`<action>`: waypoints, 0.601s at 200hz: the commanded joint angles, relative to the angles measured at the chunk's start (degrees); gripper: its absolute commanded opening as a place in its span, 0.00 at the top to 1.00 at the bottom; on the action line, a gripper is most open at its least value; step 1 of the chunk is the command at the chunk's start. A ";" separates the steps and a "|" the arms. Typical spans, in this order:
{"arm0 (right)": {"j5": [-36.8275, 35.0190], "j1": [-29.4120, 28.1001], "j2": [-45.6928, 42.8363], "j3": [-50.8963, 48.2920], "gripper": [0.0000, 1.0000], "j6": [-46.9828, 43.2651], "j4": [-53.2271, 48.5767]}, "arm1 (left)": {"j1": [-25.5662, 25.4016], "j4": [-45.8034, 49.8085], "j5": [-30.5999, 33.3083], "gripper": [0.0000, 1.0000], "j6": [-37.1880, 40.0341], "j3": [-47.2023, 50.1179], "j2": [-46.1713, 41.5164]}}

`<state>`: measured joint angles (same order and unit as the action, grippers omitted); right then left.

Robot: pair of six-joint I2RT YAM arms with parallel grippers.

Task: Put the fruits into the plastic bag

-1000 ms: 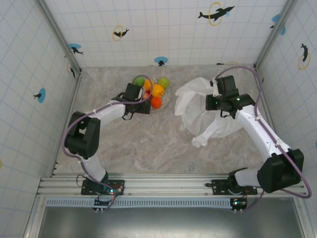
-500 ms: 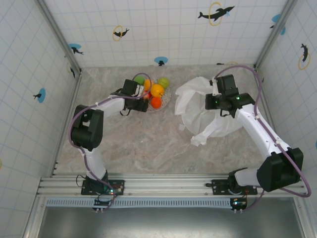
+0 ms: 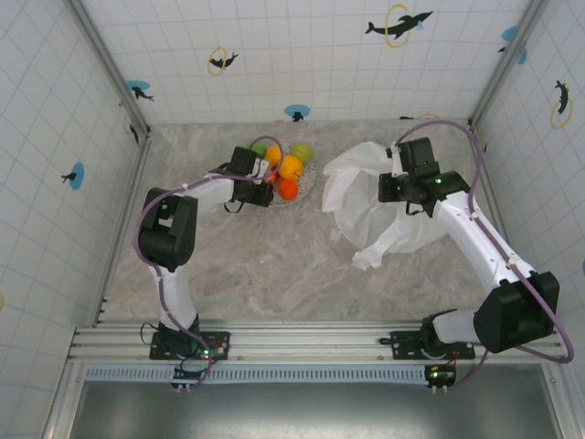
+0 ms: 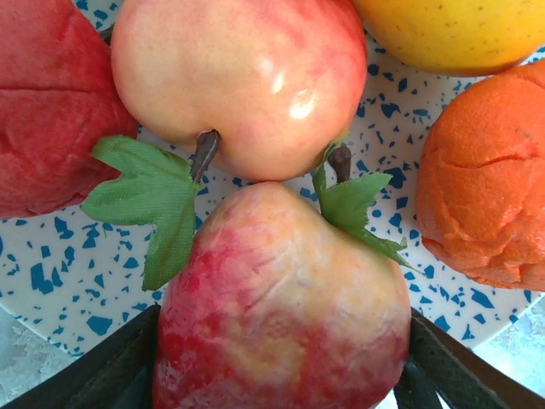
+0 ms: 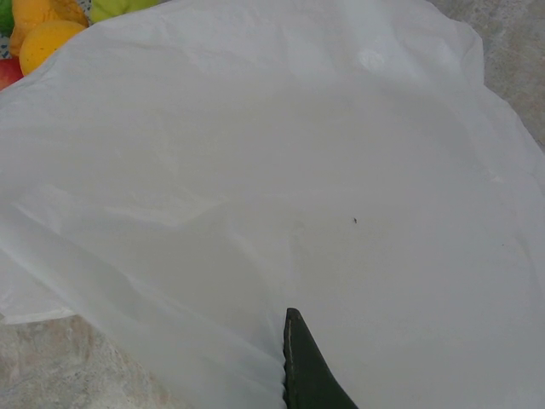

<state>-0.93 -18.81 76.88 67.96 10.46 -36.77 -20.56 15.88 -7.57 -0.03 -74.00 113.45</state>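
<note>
The fruits (image 3: 285, 169) are heaped on a speckled plate (image 3: 312, 179) near the far edge of the marbled tabletop (image 3: 274, 265), which is walled by white tiles with dolphin stickers (image 3: 398, 23). The plastic bag (image 3: 366, 201) lies just right of the plate, under the right gripper (image 3: 390, 189). Since a second ago the left gripper (image 3: 265, 188) has been lowered at the plate's near edge. Close up, its fingers (image 4: 102, 375) are seen flanking a red-yellow fruit (image 4: 281, 307); a grip cannot be confirmed. One right finger (image 5: 306, 371) is seen against the bag; that pincer is closed.
</note>
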 commanded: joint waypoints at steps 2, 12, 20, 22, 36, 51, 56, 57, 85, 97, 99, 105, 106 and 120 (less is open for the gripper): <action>-0.56 -0.50 -0.24 2.25 1.00 0.09 -1.63 | 0.25 0.89 -1.35 0.40 -0.47 -0.62 -1.05; -0.55 -0.44 -0.32 2.24 1.00 0.09 -1.79 | 0.25 0.54 -1.30 0.43 -1.86 0.74 -3.10; -0.65 -0.46 -0.42 2.46 1.00 0.18 -1.90 | 0.25 -0.16 -1.61 0.46 -3.30 2.59 -5.27; -0.65 -0.44 -0.42 2.51 1.00 0.22 -1.94 | 0.25 -0.50 -1.73 0.46 -3.90 3.19 -5.94; -0.53 -0.51 -0.50 2.94 1.00 0.43 -2.40 | 0.14 -3.67 -3.60 0.48 -7.41 8.86 -11.41; 0.52 -0.40 -0.59 3.36 1.00 0.44 -3.21 | 0.02 -8.15 -5.87 0.50 -11.15 16.35 -19.01; 0.93 -0.40 -0.68 3.40 1.00 0.44 -3.47 | -0.16 -9.78 -6.84 0.50 -12.37 19.87 -21.82; 0.97 -0.37 -0.72 3.40 1.00 0.40 -3.52 | -0.17 -10.10 -7.06 0.50 -12.58 20.52 -22.41; 4.72 1.13 -1.47 3.39 1.00 1.06 -3.62 | -4.50 -17.56 -12.53 0.52 -17.96 34.35 -38.14; 6.77 1.70 -1.26 4.26 1.00 2.03 -3.80 | -10.11 -19.22 -12.99 0.53 -18.02 37.46 -43.27; 7.02 1.72 -1.11 4.56 1.00 2.27 -3.96 | -10.97 -19.39 -12.95 0.53 -17.95 37.90 -44.14; 7.98 1.87 -0.50 5.68 1.00 2.61 -4.75 | -13.94 -19.92 -12.11 0.54 -17.81 38.68 -45.81; 8.19 1.90 -0.37 5.86 1.00 2.67 -5.00 | -14.54 -20.01 -11.98 0.53 -17.81 38.80 -46.10; 10.24 1.90 1.07 8.85 1.00 3.29 -7.57 | -21.45 -21.84 -10.25 0.54 -16.91 39.62 -48.12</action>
<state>4.03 -17.28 76.90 70.50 11.90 -40.84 -33.12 0.47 -16.73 -15.33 -36.32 68.84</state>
